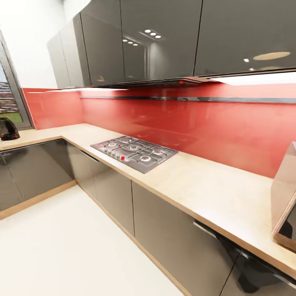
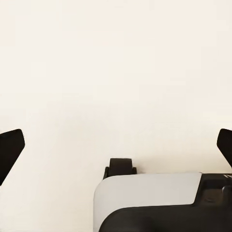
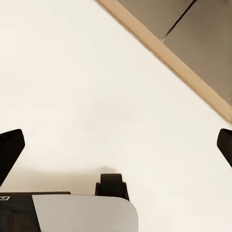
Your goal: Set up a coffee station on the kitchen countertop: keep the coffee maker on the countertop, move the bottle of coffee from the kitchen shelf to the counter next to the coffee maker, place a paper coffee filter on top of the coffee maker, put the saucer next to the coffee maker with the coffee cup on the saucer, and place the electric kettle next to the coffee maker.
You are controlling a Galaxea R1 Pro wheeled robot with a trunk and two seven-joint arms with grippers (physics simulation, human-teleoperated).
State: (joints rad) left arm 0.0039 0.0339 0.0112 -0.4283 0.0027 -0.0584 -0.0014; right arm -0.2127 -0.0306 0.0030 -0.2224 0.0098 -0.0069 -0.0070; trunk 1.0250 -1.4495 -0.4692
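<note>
- On the far left end of the kitchen countertop [image 1: 213,193], by the window: one electric kettle [image 1: 7,129], dark and glossy, rounded, cut off by the picture's edge.
- Along the long run of the same countertop, light tan and speckled, turning a corner at the left: one gas hob [image 1: 134,152] of grey metal set into it, with five burners and a row of knobs at its front edge, one knob red.
- At the right end of the countertop: one slanted metallic appliance [image 1: 284,196], seen only in part; cannot tell what kind.
- Below the countertop: grey glossy cabinet fronts [image 1: 111,193] with a wooden plinth; above: dark wall cabinets [image 1: 164,37] and one red backsplash [image 1: 197,123].
- Above a pale floor [image 2: 116,72]: left gripper [image 2: 116,147], two dark fingertips [image 2: 10,150] spread wide at both sides, nothing between them.
- Above the same pale floor, near a tan plinth [image 3: 164,55] and grey cabinet front: right gripper [image 3: 116,147], fingertips [image 3: 10,149] spread wide as well, holding nothing.
</note>
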